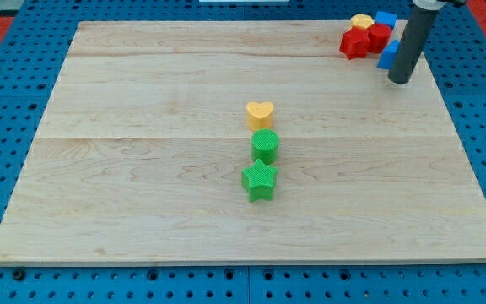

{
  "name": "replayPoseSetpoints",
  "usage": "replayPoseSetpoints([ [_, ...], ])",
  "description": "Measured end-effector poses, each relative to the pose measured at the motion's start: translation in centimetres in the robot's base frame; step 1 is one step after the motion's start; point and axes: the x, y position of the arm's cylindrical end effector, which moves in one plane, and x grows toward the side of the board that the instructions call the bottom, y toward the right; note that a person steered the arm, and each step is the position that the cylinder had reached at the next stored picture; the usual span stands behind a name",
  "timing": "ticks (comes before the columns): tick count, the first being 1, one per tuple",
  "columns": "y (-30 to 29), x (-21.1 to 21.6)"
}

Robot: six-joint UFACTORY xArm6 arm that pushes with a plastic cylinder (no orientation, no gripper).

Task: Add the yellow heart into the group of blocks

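The yellow heart (260, 114) sits mid-board, touching the green cylinder (265, 146), with the green star (259, 181) below. The tip (401, 80) rests far off at the view's top right beside the red, yellow and blue cluster (368, 35). There are no jaws, only a rod. The approach has not begun; next the tip must get behind the heart.

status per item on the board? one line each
yellow heart block: centre board, touching green cylinder
green cylinder block: upright, between heart and star
green star block: nearest the view's bottom
red, blue, yellow block cluster: top right, bunched
my tip: beside cluster, far from heart
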Motion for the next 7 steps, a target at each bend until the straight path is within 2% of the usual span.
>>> replayPoseSetpoints([
  [2, 0.5, -3.9],
  [4, -0.7, -3.7],
  [6, -7.4, 4.0],
  [7, -11.4, 5.2],
])
